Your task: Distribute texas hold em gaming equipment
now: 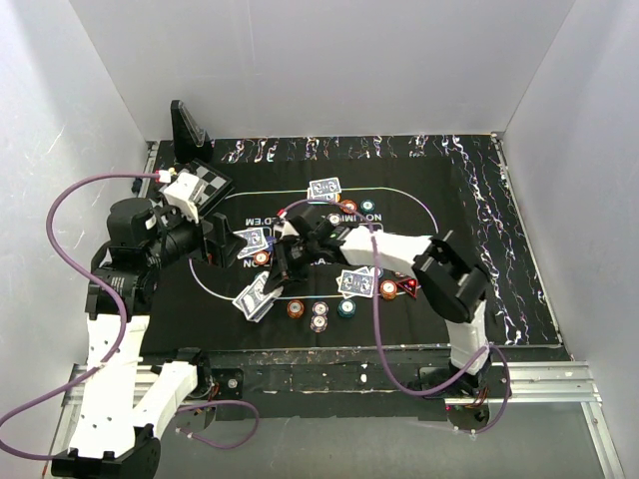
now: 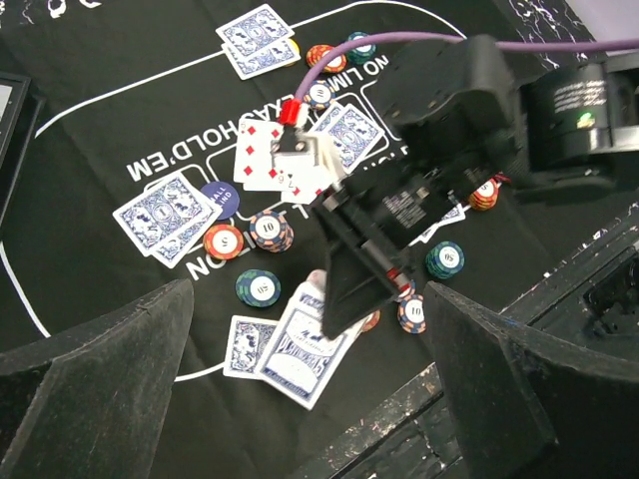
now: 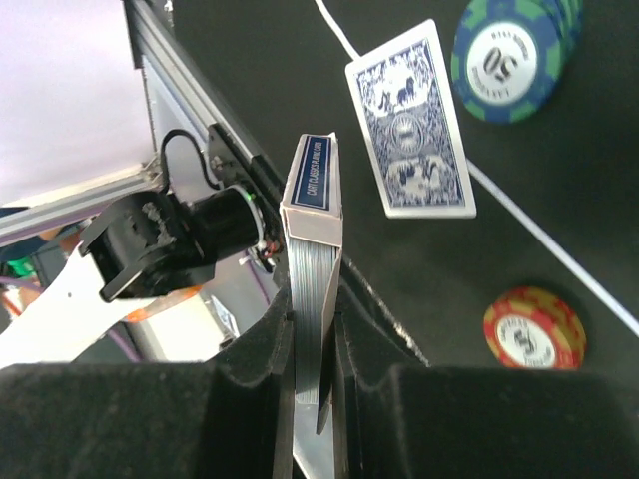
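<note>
Right gripper (image 3: 315,344) jaws pinch a blue card box (image 3: 312,225) close to the bench's near edge, left of the middle. Its flap carries small white writing that is too small to read surely. Beside it, one face-down playing card (image 3: 411,125) lies on the black mat (image 3: 300,60), and a teal chip (image 3: 504,60) reads "50". Left gripper (image 2: 310,399) jaws stand spread wide above the mat's "HOLD'EM" print.

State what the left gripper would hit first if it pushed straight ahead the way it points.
Most likely the right gripper or its wrist: it sits dead ahead of the open left gripper, though how far off is unclear.
</note>
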Motion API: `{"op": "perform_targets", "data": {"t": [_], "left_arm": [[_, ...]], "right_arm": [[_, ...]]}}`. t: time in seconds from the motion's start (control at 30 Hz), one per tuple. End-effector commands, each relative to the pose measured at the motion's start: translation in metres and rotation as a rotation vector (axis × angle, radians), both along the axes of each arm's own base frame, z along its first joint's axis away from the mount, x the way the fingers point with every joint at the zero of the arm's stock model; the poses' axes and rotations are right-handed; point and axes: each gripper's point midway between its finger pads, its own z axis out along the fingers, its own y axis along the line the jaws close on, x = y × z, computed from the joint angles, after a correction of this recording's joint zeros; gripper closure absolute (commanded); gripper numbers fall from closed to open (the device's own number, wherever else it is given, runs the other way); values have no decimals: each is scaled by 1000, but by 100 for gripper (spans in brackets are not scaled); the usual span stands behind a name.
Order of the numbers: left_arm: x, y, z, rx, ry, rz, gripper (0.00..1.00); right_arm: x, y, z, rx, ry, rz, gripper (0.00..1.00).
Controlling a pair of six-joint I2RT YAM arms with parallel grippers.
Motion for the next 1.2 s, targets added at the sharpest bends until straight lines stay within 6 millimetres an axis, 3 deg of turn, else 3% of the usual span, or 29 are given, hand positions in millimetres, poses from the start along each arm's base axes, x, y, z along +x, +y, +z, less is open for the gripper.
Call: {"op": "perform_targets", "data": {"t": [0.0, 0.13, 0.33, 0.53, 0.8, 0.83, 0.97, 1.17], "left_arm": [[2, 8, 10, 4, -5, 54, 0], [5, 12, 7, 20, 15, 80, 0], [6, 18, 10, 35, -5, 110, 0], [9, 22, 6, 60, -14, 122, 0], [11, 19, 3, 57, -15, 103, 0], [11, 19, 2, 56, -14, 102, 0], [11, 19, -3, 56, -4, 101, 0], [12, 18, -9, 48, 3, 97, 0]], "right_arm": [[0, 27, -1, 0, -87, 48, 99], [-3, 43, -16, -21, -106, 74, 99], [-4, 49, -42, -38, -101, 71, 99], [-5, 36, -74, -135, -91, 41, 99], [3, 12, -94, -286, -128, -6, 99], [4, 9, -97, -303, -127, -12, 98], [1, -4, -110, -365, -131, -19, 78], [1, -9, -110, -367, -143, -25, 79]]}}
